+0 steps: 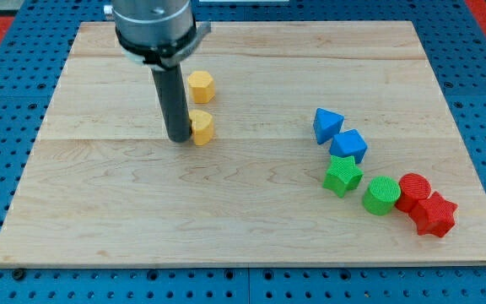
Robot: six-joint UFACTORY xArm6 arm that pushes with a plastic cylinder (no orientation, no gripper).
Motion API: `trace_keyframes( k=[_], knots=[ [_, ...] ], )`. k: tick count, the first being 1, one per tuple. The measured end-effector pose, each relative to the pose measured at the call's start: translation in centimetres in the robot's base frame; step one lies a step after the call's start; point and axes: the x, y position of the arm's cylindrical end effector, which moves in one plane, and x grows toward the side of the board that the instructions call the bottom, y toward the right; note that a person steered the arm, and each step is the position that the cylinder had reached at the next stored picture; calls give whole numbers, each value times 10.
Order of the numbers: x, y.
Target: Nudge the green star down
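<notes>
The green star lies on the wooden board at the view's right, touching a blue block above it. A green cylinder sits just to its lower right. My tip is far to the left of the star, on the board's upper left part, right beside a yellow block.
A yellow hexagon lies above the yellow block. A blue triangle sits above the blue block. A red cylinder and a red star lie right of the green cylinder. Blue pegboard surrounds the board.
</notes>
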Motion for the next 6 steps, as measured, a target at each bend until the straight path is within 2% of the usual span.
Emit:
trace_keyframes(
  k=[1, 2, 3, 4, 5, 6],
  knots=[
    [30, 11],
    [-3, 32],
    [-39, 8],
    [-60, 13],
    [-45, 55],
    [-1, 125]
  ],
)
